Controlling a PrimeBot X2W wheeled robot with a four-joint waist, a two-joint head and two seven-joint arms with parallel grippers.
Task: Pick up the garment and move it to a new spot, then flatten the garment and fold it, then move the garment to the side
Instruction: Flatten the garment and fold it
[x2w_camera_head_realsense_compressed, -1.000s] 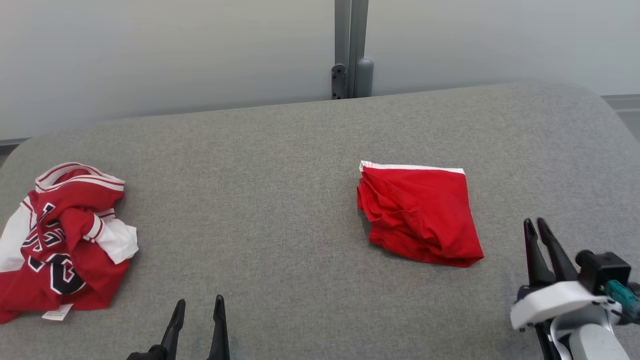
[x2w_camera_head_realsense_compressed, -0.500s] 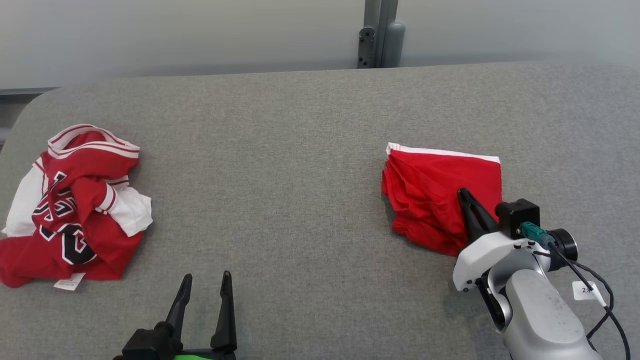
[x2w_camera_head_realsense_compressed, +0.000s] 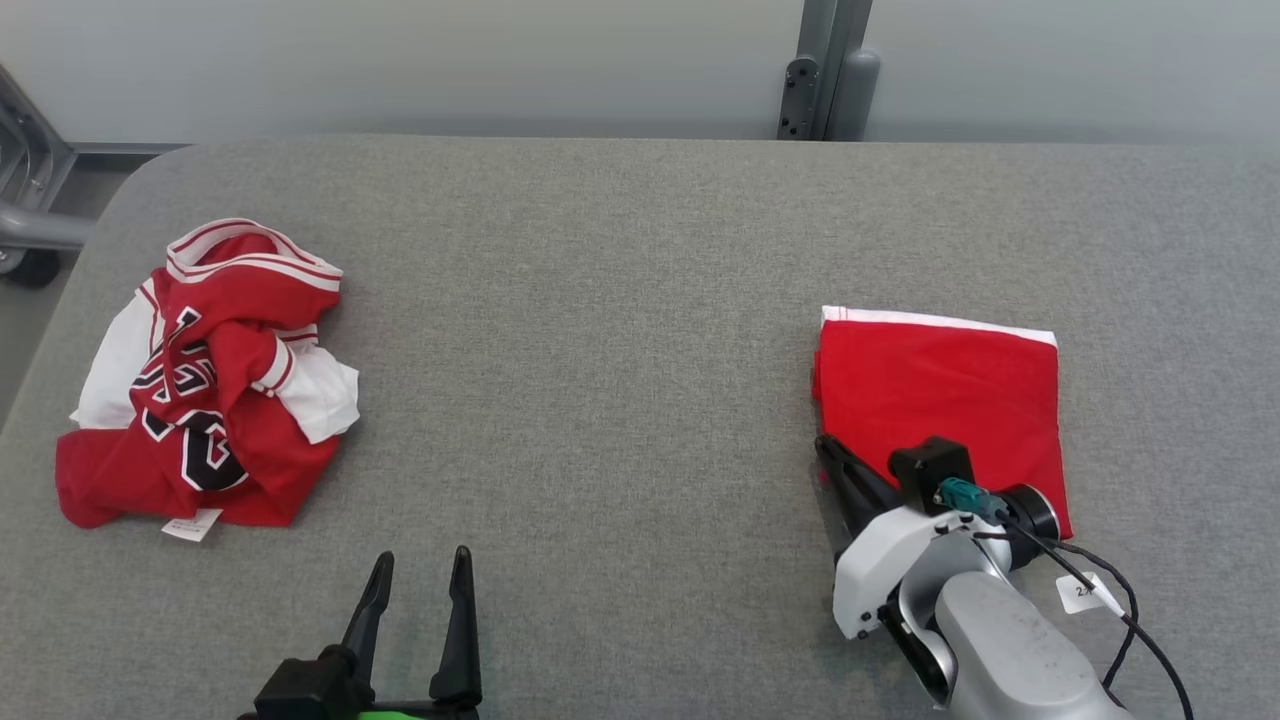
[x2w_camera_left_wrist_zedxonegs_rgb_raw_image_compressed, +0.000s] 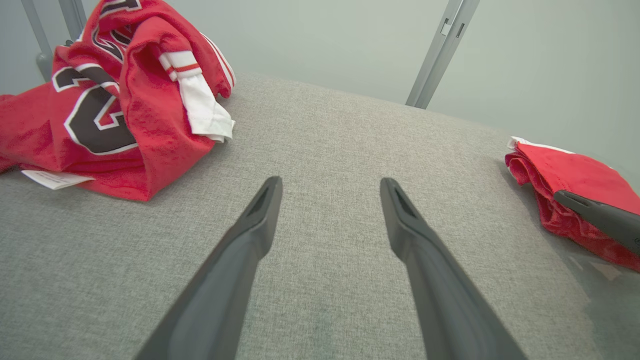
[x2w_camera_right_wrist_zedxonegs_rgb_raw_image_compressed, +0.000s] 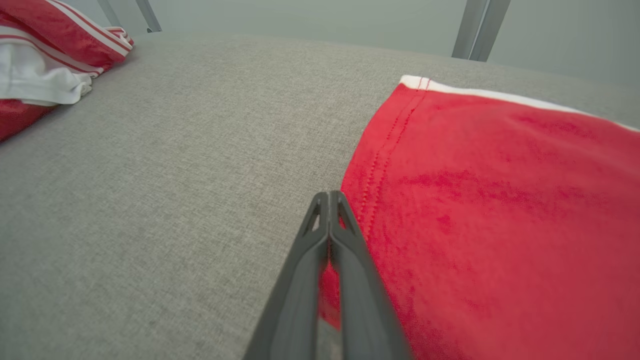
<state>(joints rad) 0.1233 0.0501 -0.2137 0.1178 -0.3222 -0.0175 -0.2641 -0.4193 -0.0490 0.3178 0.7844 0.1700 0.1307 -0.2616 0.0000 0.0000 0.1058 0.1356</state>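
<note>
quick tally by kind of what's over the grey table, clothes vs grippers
garments: 2 (folded red garment, crumpled red, white and black jersey)
grippers: 2 (left gripper, fingers apart; right gripper, fingers together at the folded garment's near corner)
total: 4

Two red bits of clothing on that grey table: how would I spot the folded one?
On the grey table, look to the robot's right side, by the right gripper. The folded garment lies flat there: plain red with one white edge, unlike the crumpled jersey with black numbers.
</note>
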